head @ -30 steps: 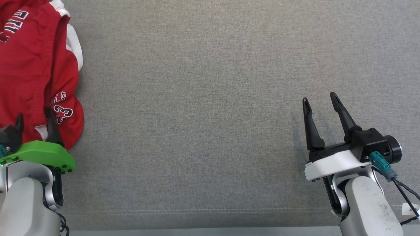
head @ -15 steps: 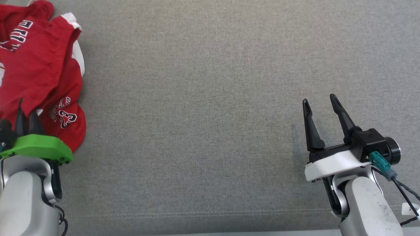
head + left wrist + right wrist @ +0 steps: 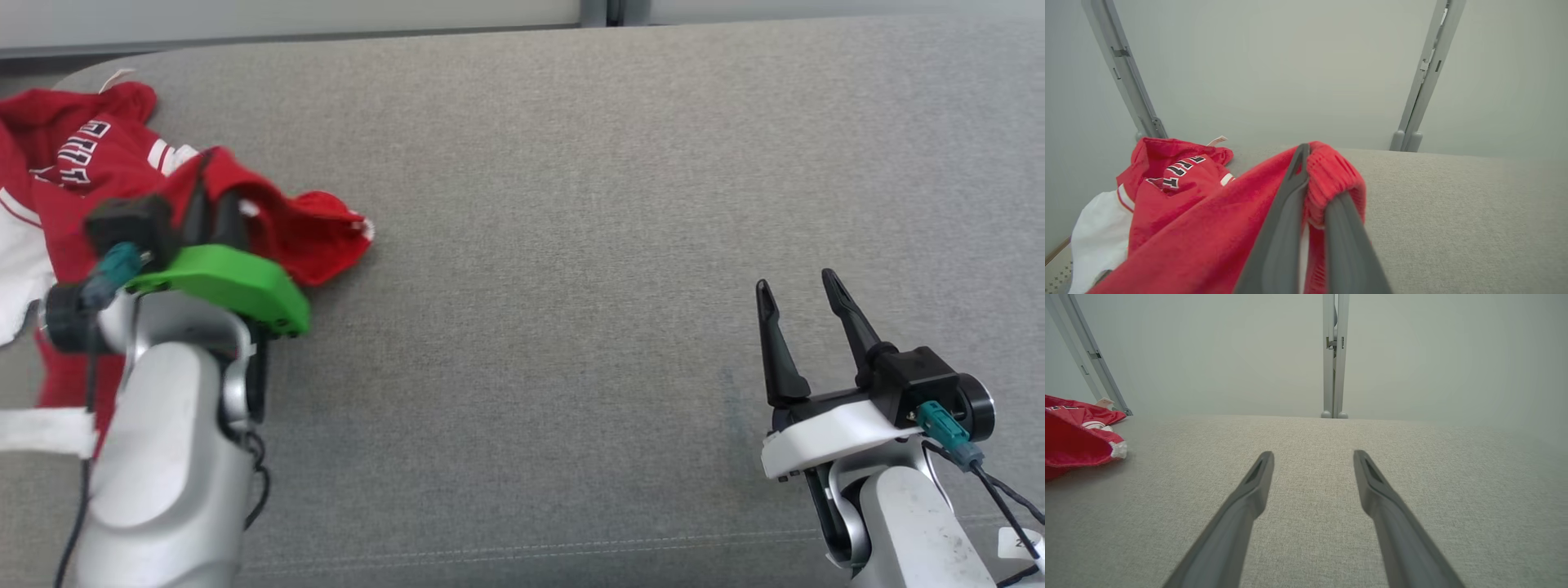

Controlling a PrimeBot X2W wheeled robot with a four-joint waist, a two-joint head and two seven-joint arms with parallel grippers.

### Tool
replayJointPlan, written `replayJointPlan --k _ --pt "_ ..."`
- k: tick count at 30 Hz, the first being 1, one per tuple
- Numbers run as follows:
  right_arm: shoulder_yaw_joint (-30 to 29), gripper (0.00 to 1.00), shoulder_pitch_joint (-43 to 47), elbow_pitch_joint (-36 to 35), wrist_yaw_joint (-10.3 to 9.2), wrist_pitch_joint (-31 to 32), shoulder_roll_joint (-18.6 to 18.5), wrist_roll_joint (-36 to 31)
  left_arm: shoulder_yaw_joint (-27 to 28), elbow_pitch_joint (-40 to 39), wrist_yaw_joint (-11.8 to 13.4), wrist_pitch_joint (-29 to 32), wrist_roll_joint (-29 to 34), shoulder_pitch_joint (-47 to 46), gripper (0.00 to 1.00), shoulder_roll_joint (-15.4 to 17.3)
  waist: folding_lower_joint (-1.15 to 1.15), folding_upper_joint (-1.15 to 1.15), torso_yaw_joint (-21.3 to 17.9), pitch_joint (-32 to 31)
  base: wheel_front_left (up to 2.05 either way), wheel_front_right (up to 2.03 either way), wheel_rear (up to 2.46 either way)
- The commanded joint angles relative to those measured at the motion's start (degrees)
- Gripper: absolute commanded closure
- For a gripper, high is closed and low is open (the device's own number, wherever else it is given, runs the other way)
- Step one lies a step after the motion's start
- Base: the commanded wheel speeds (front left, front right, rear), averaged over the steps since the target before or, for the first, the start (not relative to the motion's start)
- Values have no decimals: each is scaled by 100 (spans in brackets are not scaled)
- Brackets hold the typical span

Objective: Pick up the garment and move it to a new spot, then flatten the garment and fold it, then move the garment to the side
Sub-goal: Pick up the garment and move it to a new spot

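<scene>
The garment [image 3: 73,175] is a red jersey with white trim and black-and-white lettering, bunched at the far left of the grey padded surface [image 3: 571,245]. My left gripper [image 3: 214,175] is shut on a fold of it and holds that fold raised, with red cloth draped over its fingers [image 3: 1290,196]. In the left wrist view the pinched red edge [image 3: 1331,179] bulges between the two fingers. My right gripper [image 3: 800,290] stands open over bare surface at the lower right, far from the cloth. The right wrist view has the garment [image 3: 1073,437] at its left edge.
Pale wall panels with grey metal uprights [image 3: 1334,355] run behind the far edge of the surface. A seam [image 3: 506,547] crosses the surface near its front edge. A white strip on the left arm's cable hangs at the lower left.
The left gripper closed on the garment, then rose and moved right, dragging a fold of red cloth with it. The head camera tilted up, bringing the far edge into view. The right gripper stayed put.
</scene>
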Motion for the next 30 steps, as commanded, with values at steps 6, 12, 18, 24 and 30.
replayJointPlan --k 6,12,18,24,30 --pt "165 0 21 33 0 -20 -20 98 -528 435 -137 67 124 -632 100 -467 0 0 -588 -140 0 0 0" --pt "277 0 -69 40 0 -21 -20 160 -1022 963 -239 -79 71 -1060 100 -702 0 0 -1140 -51 0 0 0" --pt "302 0 -114 51 0 -21 -17 205 -1664 1269 -314 -221 -174 -1434 100 -751 0 0 -1644 65 0 0 0" --pt "328 0 -125 59 0 -21 -15 255 -2520 1235 -199 -279 -665 -1654 100 -750 0 0 -1952 156 0 0 0" --pt "443 0 -167 74 0 -21 -16 322 -3408 1486 -14 -441 -1175 -1754 100 -743 0 0 -2139 234 0 0 0"
